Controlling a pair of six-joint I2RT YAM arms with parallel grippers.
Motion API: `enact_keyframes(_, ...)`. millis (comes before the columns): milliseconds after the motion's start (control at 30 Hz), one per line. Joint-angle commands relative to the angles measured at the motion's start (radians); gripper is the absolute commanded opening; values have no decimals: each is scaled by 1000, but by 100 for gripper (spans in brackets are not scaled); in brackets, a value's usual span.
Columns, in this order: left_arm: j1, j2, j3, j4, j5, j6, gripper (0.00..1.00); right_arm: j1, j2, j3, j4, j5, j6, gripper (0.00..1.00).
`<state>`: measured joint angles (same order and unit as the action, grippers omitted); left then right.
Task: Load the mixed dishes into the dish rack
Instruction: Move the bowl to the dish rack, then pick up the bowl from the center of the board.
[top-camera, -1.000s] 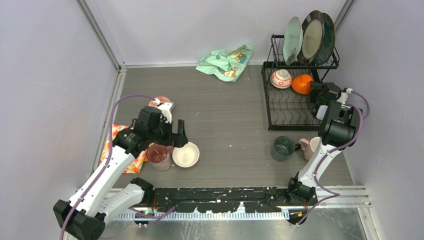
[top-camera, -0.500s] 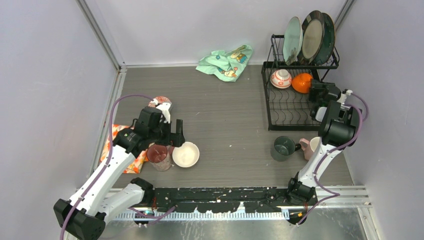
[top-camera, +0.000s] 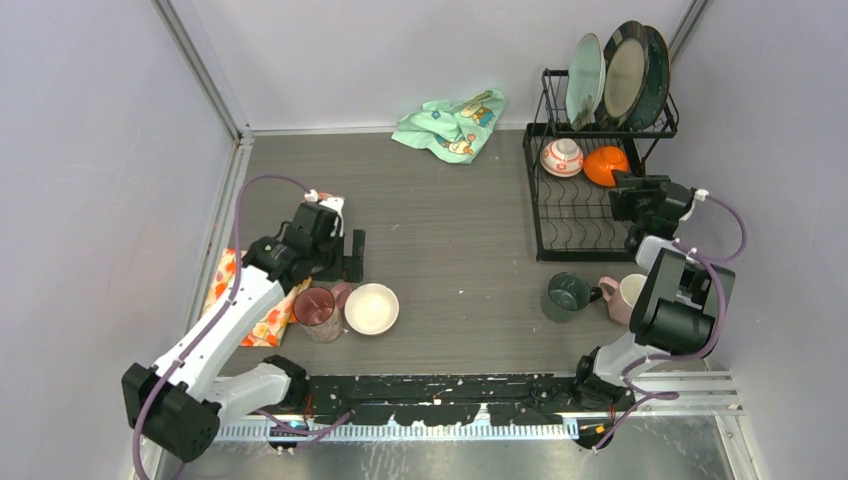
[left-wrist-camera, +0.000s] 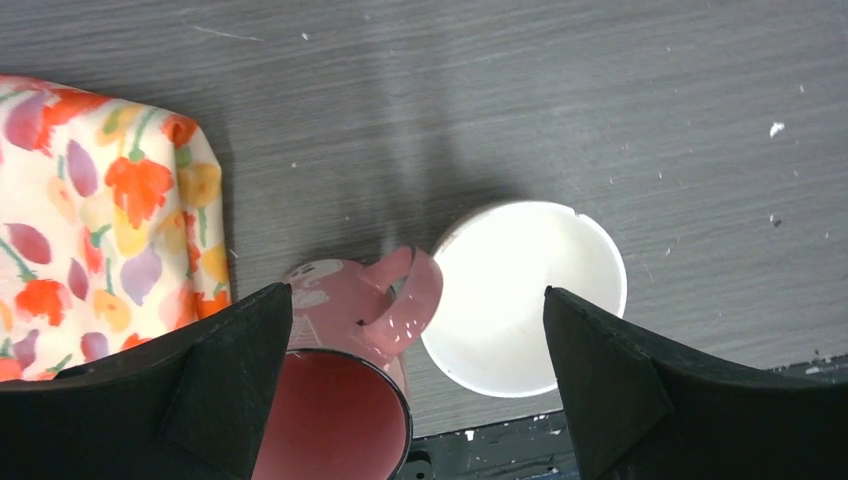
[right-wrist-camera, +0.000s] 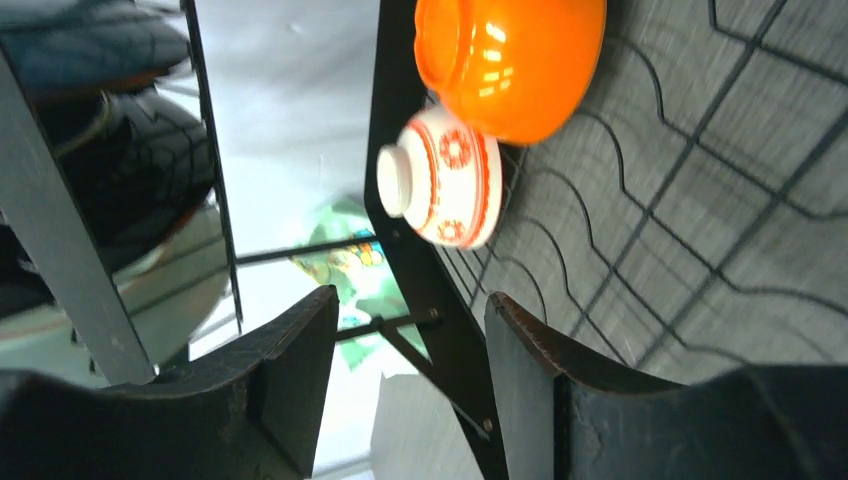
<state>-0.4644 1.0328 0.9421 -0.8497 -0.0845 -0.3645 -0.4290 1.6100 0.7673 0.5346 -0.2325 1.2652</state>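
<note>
The black wire dish rack (top-camera: 560, 235) stands at the back right. Three plates (top-camera: 625, 75) stand in its upper shelf. A red-patterned white bowl (top-camera: 562, 157) and an orange bowl (top-camera: 605, 165) lie in the lower basket, and both show in the right wrist view, orange (right-wrist-camera: 510, 60) and patterned (right-wrist-camera: 445, 175). My right gripper (top-camera: 618, 205) is open and empty just in front of the orange bowl. My left gripper (top-camera: 346, 262) is open and empty above a pink cup (top-camera: 315, 308) and a white bowl (top-camera: 371, 308), which also show in the left wrist view, cup (left-wrist-camera: 340, 400) and bowl (left-wrist-camera: 525, 295).
A dark green cup (top-camera: 567, 296) and a second pink cup (top-camera: 627, 295) stand near the right arm. The orange floral cloth (top-camera: 245, 305) lies left of the pink cup. The mint-green cloth (top-camera: 450, 125) lies at the back. A patterned bowl (top-camera: 336, 203) is mostly hidden behind the left arm.
My left gripper has drawn back and up from the pink cup and white bowl. The right arm's elbow has dropped toward the near edge; its gripper stays by the orange bowl.
</note>
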Motion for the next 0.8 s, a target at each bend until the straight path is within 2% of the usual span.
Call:
enact_keyframes(0, 9, 47, 123, 0, -102, -44, 95, 29, -141, 1, -216, -100, -137, 62)
enact_keyframes(133, 57, 91, 185, 52, -153, -72, 92, 127, -271, 18, -418, -105, -286, 65)
enact_keyframes(267, 175, 161, 227, 105, -108, -86, 88, 280, -398, 34, -572, -32, -400, 68)
enact_keyframes(500, 371, 332, 330, 106, -65, -110, 81, 489, -510, 42, -642, -18, -506, 78)
enact_keyframes(733, 485, 447, 338, 213, -41, -180, 73, 538, -576, 45, -707, -2, -557, 99)
enact_keyframes(767, 500, 472, 343, 227, -34, -188, 72, 539, -590, 40, -708, 2, -565, 100)
